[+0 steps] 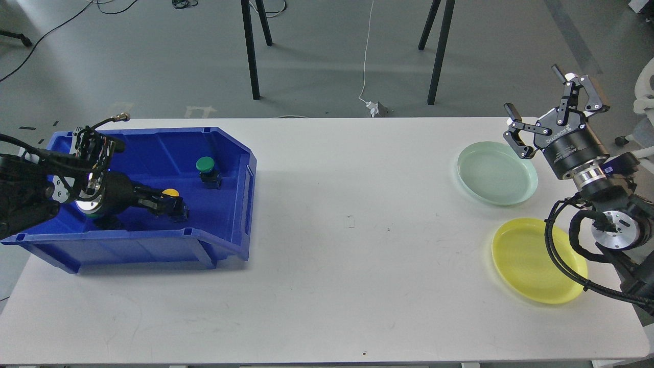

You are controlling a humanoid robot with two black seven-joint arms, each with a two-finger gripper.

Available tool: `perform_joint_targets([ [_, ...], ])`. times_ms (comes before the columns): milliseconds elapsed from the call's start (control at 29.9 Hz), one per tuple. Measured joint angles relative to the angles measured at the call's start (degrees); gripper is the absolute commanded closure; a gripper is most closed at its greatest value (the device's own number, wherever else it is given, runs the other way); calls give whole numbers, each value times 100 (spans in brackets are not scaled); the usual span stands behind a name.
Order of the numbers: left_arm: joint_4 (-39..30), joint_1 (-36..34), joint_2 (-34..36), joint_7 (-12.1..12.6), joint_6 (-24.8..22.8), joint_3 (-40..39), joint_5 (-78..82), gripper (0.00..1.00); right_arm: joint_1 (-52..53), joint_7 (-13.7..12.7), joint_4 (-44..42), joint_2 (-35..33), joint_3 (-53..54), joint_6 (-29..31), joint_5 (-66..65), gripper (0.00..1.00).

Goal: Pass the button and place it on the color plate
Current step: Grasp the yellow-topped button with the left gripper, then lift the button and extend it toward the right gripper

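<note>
A yellow-capped button (170,193) and a green-capped button (205,164) stand inside the blue bin (232,153) at the left. A second green button (93,215) is mostly hidden under my left wrist. My left gripper (176,208) reaches low into the bin, right against the yellow button's black body. It is dark, and I cannot tell its fingers apart. My right gripper (533,88) is open and empty, held in the air above the far edge of the pale green plate (496,174). The yellow plate (534,263) lies nearer to me.
The white table (347,230) spans the view, with the bin at its left end and both plates at its right end. My right arm's cables (562,255) hang over the yellow plate's right rim. Black stand legs (250,51) rise behind the table.
</note>
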Motion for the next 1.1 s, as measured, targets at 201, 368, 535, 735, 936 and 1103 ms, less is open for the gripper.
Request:
perform_joint_targets([
  [201,-75,-87,67,0,-19,-43,-18,84,-22,0,0,5,121,0,0,0],
  [368,-658,-501,538,0,-282,-507,-42,84,-29,0,0,6,228,0,0,0],
  [535,-2278,-974,1559,1,-1271,-2258,-128,83,-7,0,-88,7,264,0,-18,0],
  [735,-3853,-999,1866,1,-1546,-3374,-1448,82,46,0,-103,-72,384,0,-9,0],
  [936,-3920,-626,466,0,-601,-3737,-2600,82,46,0,70,-205,275,0,-178,0],
  [1103,-3115,50,-899,0,274,-3788,-2654,82,-7,0,773,-355,128,0,-831,1],
])
